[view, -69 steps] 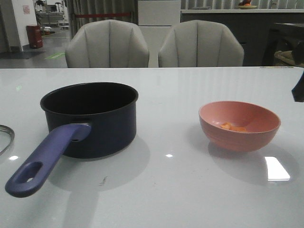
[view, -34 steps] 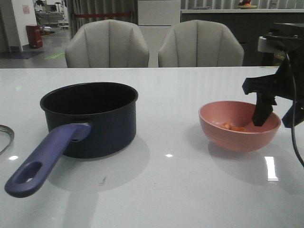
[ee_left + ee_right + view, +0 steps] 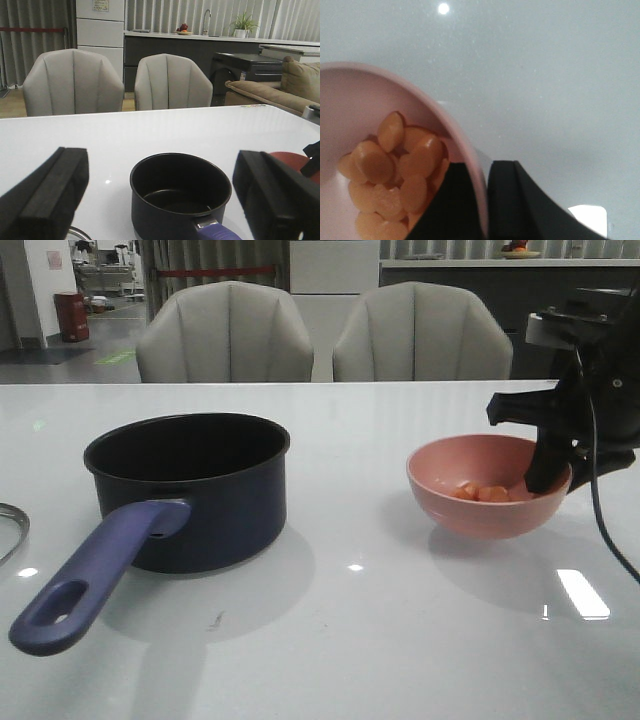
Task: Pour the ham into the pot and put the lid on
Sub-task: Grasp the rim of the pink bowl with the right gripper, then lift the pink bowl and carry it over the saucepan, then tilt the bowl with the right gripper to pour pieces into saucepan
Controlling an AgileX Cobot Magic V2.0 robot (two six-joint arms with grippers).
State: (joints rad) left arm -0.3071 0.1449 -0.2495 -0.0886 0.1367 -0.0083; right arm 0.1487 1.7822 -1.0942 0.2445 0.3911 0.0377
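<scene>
Jaws of the right gripper (image 3: pixel 482 200) pinch the pink bowl's (image 3: pixel 470 515) rim near the surface's right edge, ham (image 3: pixel 395 170) showing clearly in both the exterior and right wrist views, while the left gripper (image 3: pixel 160 195) (spread wide) faces the pot (image 3: pixel 190 490).
</scene>
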